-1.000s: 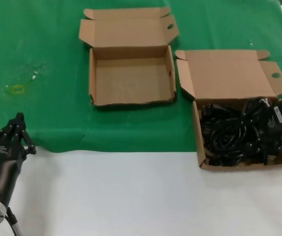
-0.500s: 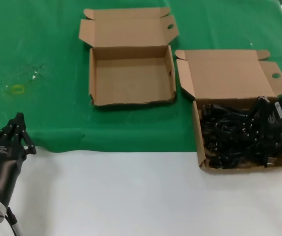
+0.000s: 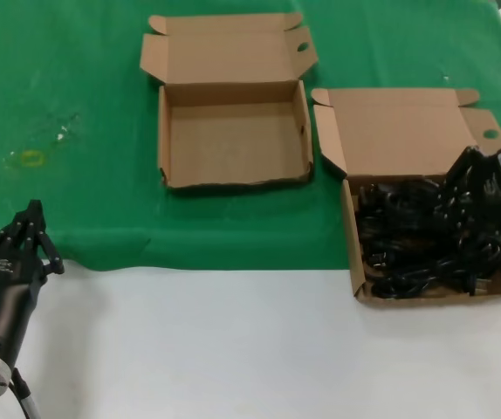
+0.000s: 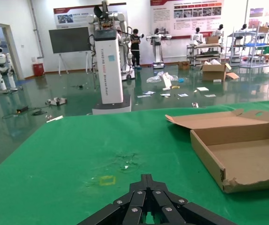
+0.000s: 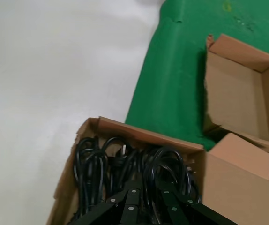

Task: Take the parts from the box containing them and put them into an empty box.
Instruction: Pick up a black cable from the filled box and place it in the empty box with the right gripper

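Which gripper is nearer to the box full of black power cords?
The right. The right gripper hangs over the cord box at its far right side, among the power cords. The left gripper sits far off at the green cloth's near left edge.

Two open cardboard boxes: empty box [image 3: 233,140] well apart from right gripper [image 3: 465,175], full box [image 3: 434,284] directly beneath it. One tangled heap of black power cords [image 3: 416,240] below that claw, individual count indeterminable. Two grippers: right, and left gripper [image 3: 30,225] far across the table.
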Motion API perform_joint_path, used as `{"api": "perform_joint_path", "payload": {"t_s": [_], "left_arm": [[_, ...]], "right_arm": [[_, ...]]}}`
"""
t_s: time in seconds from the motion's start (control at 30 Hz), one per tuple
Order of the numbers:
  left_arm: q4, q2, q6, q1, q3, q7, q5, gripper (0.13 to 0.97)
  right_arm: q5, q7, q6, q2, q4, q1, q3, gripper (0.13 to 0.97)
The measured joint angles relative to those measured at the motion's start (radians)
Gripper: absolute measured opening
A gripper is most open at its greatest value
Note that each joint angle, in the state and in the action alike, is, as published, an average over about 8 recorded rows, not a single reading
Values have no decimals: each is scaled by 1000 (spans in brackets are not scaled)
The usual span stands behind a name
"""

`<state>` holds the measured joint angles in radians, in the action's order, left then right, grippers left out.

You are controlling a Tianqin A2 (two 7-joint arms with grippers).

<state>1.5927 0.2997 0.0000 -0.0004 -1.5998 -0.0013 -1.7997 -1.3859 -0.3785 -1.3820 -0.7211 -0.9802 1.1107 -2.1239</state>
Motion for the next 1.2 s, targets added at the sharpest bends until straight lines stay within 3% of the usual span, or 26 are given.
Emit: {"api": "perform_joint_path", "payload": {"t_s": [0.63, 1.2], "left_arm": [[0, 0, 0, 0, 0, 0, 0, 144], [0, 0, 0, 0, 0, 0, 0, 144]], "right_arm": [[-3, -40, 27, 68, 91, 117, 10, 181], [21, -28, 84, 234, 140, 219, -29, 180]]}}
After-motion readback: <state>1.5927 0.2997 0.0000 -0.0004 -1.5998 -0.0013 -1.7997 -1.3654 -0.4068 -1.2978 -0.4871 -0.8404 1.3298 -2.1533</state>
